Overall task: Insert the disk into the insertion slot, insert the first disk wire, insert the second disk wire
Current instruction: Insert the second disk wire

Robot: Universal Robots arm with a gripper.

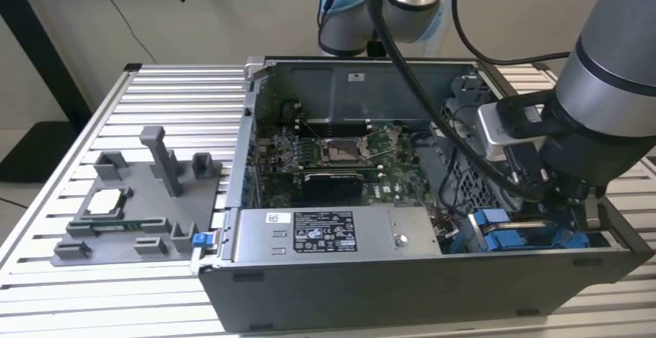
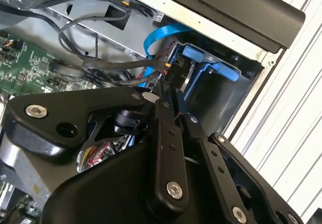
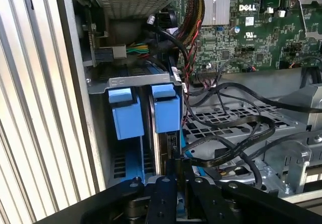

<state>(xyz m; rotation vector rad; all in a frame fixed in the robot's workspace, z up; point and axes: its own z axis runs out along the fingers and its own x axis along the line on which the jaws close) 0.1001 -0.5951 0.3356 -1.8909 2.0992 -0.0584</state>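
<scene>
In the first wrist view, the black end effector reaches down at the end of the disk, which stands on edge in the insertion slot beside two blue carrier tabs. Its fingers sit close together. Black cables loop over a perforated metal bracket, with the green motherboard beyond. The ribbed bench lies outside the case wall.

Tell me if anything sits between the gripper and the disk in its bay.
Nothing visible does. In the first wrist view the gripper is right at the end of the disk, which stands in the insertion slot. The loose black cables lie off to the side over the perforated metal tray.
</scene>
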